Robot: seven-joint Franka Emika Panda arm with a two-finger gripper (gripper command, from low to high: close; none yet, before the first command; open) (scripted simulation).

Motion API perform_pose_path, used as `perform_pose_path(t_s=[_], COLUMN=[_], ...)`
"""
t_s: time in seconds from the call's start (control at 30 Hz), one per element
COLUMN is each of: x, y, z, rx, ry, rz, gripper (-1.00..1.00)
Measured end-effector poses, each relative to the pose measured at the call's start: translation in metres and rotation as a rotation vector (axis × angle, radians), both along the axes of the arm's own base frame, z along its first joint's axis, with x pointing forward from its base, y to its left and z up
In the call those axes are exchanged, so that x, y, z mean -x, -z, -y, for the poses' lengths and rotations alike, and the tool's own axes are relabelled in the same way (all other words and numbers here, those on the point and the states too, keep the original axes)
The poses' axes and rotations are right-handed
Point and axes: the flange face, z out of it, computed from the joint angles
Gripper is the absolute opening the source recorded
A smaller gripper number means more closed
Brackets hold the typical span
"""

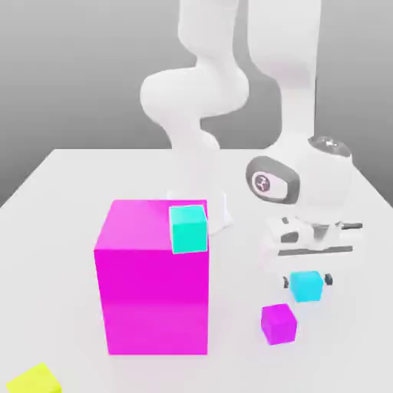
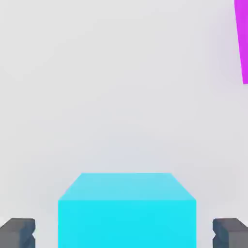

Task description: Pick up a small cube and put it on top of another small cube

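A small cyan cube (image 1: 305,285) sits on the white table (image 1: 69,192), between the fingers of my gripper (image 1: 307,279). In the exterior view the dark pads (image 1: 328,278) stand clear of its two sides, so the gripper is open around it. The hand view has the same cyan cube (image 2: 127,213) close below, with a grey fingertip (image 2: 18,232) at each side. A small magenta cube (image 1: 278,322) rests on the table just in front of it, toward the exterior view's left. Another small teal cube (image 1: 188,229) lies on the top edge of a large magenta block (image 1: 152,292).
The large magenta block stands tall at the exterior view's left of the gripper. A yellow cube (image 1: 34,380) lies at the near left corner. The robot's white base (image 1: 201,192) rises behind the block. A magenta edge (image 2: 242,43) shows in the hand view.
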Motion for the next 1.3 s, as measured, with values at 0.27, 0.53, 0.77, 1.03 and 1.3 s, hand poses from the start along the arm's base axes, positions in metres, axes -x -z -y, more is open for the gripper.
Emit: perform_pose_path(t_s=[0.27,0.53,0.77,1.03,1.3], x=[-0.002,-0.052,-0.12,-0.141,-0.138], y=[-0.029,-0.103,-0.191,-0.31,-0.272], z=[-0.002,0.027,0.098,0.21,0.229], rx=[-0.001,0.015,0.021,0.002,-0.003], ry=[0.001,0.022,0.046,0.08,0.086], rz=[0.002,0.008,0.006,0.0,0.0], gripper=[-1.0,-1.0,-1.0,-1.0,1.0])
